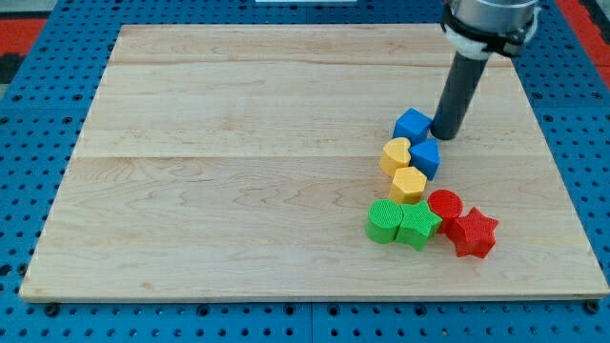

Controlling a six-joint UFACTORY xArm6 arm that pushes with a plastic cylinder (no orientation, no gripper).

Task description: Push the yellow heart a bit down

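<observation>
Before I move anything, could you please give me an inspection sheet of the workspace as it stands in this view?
Surface: pale wooden board, flat, on a blue perforated base.
Job's things: yellow heart, touching the yellow hexagon below it and a blue block at its right.
Clutter: second blue block above the heart; green cylinder, green star, red cylinder and red star, clustered toward the view's bottom.
Hand: none fitted; my tip sits just right of the upper blue block, above and right of the heart, not touching it.
Cables: nothing seen.
Surroundings: red areas at the top corners.
</observation>
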